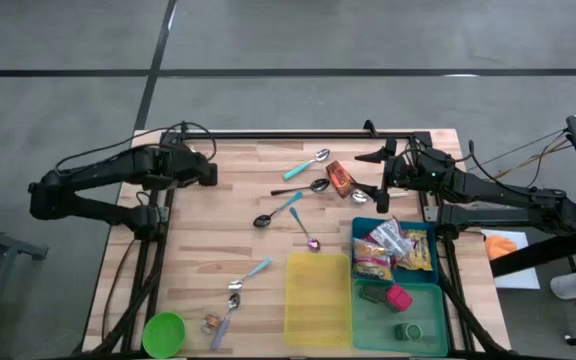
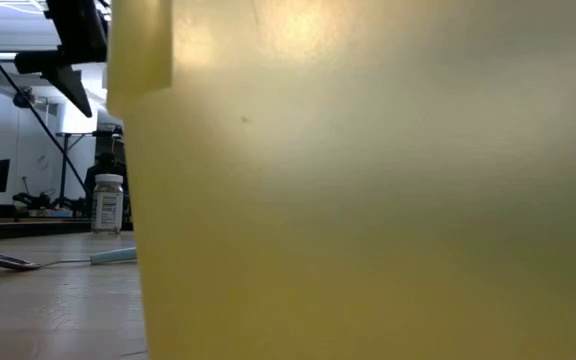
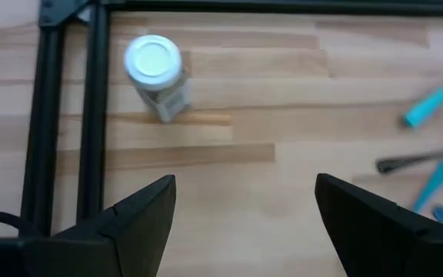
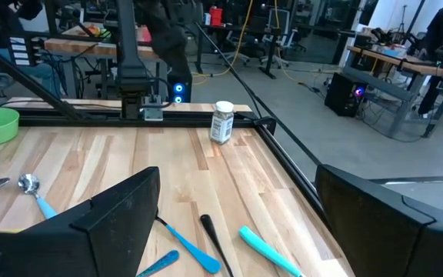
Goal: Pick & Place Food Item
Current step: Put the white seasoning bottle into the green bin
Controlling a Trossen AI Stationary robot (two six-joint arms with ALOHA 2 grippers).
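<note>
An orange-brown snack packet point(image 1: 340, 178) lies flat on the wooden table, right of the middle at the far side. My right gripper point(image 1: 368, 176) hangs open just right of it, pointing nearly level toward the table's left; its own view point(image 4: 237, 181) shows nothing between the fingers. My left gripper point(image 1: 211, 172) is open above the far left of the table, tilted downward, fingers apart point(image 3: 244, 185) over bare wood. A small white-lidded jar point(image 3: 154, 65) stands upright near the far left corner, also seen as the jar point(image 4: 222, 121) from the right wrist.
A blue bin point(image 1: 428, 232) holds snack bags point(image 1: 393, 250). Next to it sit a yellow bin point(image 1: 318, 298), whose wall point(image 2: 368, 180) fills the low view, and a green bin point(image 1: 398, 310). Several spoons point(image 1: 286, 205) lie mid-table. A green bowl point(image 1: 164, 333) sits near left.
</note>
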